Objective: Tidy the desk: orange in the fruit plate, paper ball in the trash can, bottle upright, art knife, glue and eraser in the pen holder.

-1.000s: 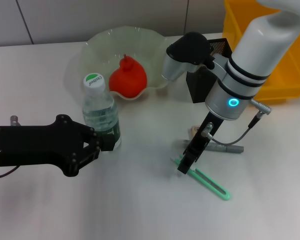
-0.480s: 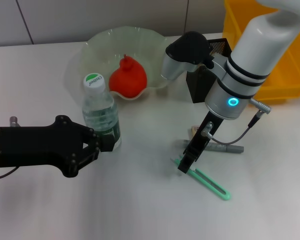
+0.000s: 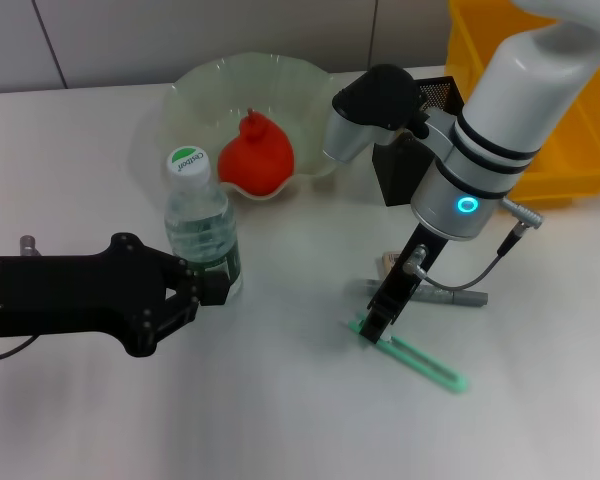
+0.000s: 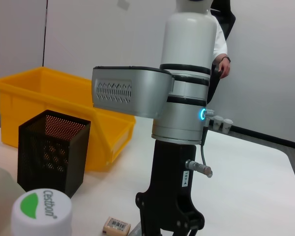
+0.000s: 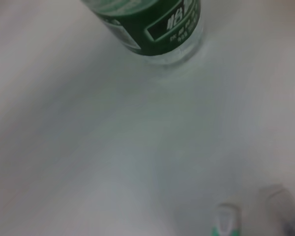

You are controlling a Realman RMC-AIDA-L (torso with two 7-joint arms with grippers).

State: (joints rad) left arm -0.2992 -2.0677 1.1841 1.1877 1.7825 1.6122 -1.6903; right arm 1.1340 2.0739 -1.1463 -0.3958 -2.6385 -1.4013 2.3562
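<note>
The lower part of a clear bottle point(image 5: 157, 29) with a dark green label fills one edge of the right wrist view, its base standing on the pale tabletop point(image 5: 88, 147). Well apart from it, at the opposite edge, a blurred green-and-white tip point(image 5: 225, 220) shows, with a greyish rounded object point(image 5: 280, 204) just beside it. What these two are cannot be told.

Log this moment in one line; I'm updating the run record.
left gripper: at upright bottle | right gripper: on green knife

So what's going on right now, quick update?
Left gripper at upright bottle. Right gripper down on green art knife. Orange plated. Eraser still loose.
</note>
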